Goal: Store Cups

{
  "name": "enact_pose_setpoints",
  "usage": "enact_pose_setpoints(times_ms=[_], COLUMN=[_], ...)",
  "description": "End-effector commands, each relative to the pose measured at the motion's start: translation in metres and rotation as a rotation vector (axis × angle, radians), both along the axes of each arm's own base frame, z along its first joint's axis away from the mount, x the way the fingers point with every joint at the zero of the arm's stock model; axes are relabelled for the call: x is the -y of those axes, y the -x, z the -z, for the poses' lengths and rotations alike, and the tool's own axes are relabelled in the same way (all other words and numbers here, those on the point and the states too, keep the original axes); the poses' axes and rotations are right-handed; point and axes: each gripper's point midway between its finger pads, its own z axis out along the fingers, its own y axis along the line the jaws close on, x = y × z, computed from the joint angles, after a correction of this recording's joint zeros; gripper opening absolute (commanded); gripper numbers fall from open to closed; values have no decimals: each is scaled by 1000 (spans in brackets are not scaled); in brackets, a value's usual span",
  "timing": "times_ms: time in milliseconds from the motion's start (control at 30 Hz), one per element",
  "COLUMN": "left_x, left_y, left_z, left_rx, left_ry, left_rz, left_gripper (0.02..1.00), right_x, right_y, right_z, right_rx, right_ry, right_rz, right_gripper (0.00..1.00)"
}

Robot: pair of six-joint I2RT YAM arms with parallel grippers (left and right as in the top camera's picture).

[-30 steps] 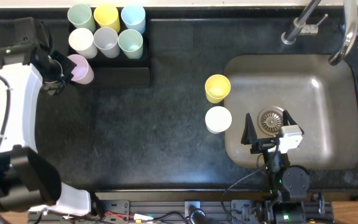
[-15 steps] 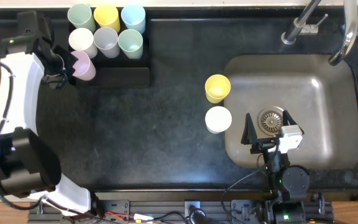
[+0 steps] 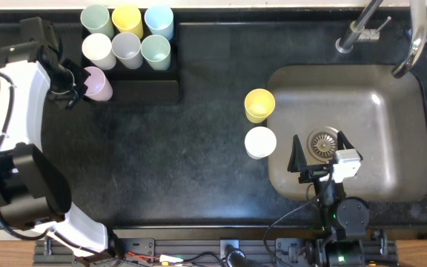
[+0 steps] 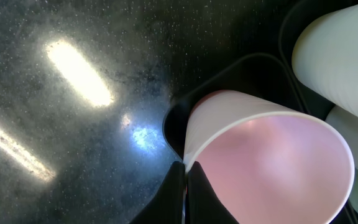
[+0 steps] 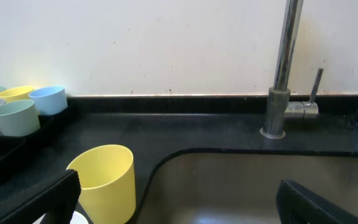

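My left gripper [image 3: 78, 82] [image 4: 184, 175] is shut on the rim of a pink cup [image 3: 96, 81] [image 4: 269, 163]. The cup hangs tilted at the front left corner of the black cup rack [image 3: 150, 90], in its straight-sided front row. Several cups stand in the rack: a white one [image 3: 98, 49], a grey one [image 3: 127, 47] and pale green [image 3: 156, 50], yellow [image 3: 127, 18] and blue [image 3: 159, 19] ones. A yellow cup [image 3: 259, 104] [image 5: 105, 177] and a white cup [image 3: 260, 142] stand on the counter by the sink. My right gripper [image 3: 318, 155] rests open over the sink.
The steel sink [image 3: 391, 133] fills the right side, with its drain [image 3: 323, 142] and a tap [image 3: 362, 26] [image 5: 283, 74] behind. The black counter [image 3: 184, 163] lies between rack and sink. A wall [image 5: 166, 43] rises behind the counter.
My left gripper has shifted the pink cup slightly toward the front and tilted it a little. The right arm has stayed still.
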Motion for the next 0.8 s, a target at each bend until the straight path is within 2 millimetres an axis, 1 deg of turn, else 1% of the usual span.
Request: enact_pose_setpoints(times_ms=[33,100,200,233,267,333,367,400,500,600,633,667,700,767,800], left_x=[-1,1,2,2,2,2,2,2,5,17,37,52,74,117,143], left_y=[-6,-6,-6,-6,-6,-6,-6,-6,-7,-12,-17,-20,-23,-29,-30], left_z=[4,9,12,12,12,12,12,10,-3,-29,-53,-67,-81,-101,-110], left_rx=[-3,-14,-18,-19,-19,-19,-18,-16,18,93,169,212,265,346,387], left_ry=[25,37,42,43,43,42,42,42,33,8,-9,-19,-35,-75,-105], left_rz=[-15,-13,-12,-12,-12,-12,-12,-12,-1,33,104,160,245,400,479], left_gripper=[36,36,36,56,275,671,886,998,998,998,998,996,998,998,998], right_x=[1,1,1,1,1,1,1,1,1,1,1,1,1,1,1], right_y=[0,0,0,0,0,0,0,0,0,0,0,0,0,0,0], right_z=[4,4,4,4,4,4,3,4,4,4,4,4,4,4,4], right_rx=[0,-1,0,0,0,0,0,0,0,0,-1,0,0,0,-1], right_ry=[-1,-1,-1,-1,-1,-1,-1,-1,-1,-1,-1,-1,-1,-1,-1], right_rz=[3,3,3,3,3,3,3,3,3,3,3,3,3,3,3], right_gripper=[998,1000,998,998,998,993,998,998,998,998,998,998,996,998,996])
